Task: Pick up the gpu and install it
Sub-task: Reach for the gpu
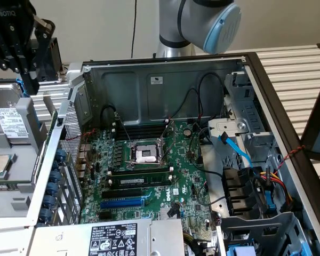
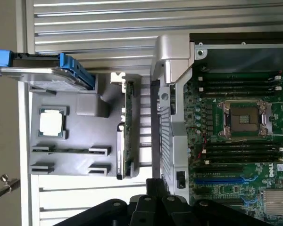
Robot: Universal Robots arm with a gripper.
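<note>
The gripper (image 1: 30, 80) is clenched and holds nothing. It sits in the upper left of the exterior view, above the grey parts tray (image 1: 13, 184). The gpu (image 2: 128, 136) stands on edge in the tray, in the slot nearest the open computer case (image 1: 149, 90), apart from the gripper. The tray also carries a hard drive (image 1: 10, 125), a CPU (image 2: 52, 122) lying flat, and a memory stick (image 2: 68, 150). The motherboard (image 1: 149, 176) lies exposed inside the case.

case (image 1: 138, 98): bare grey sheet metal, dull
motherboard (image 1: 149, 210): green board, faint sheen
tray (image 2: 80, 136): grey plastic, matt (moulded look)
gpu (image 2: 128, 122): green board edge, silvery metal bracket
</note>
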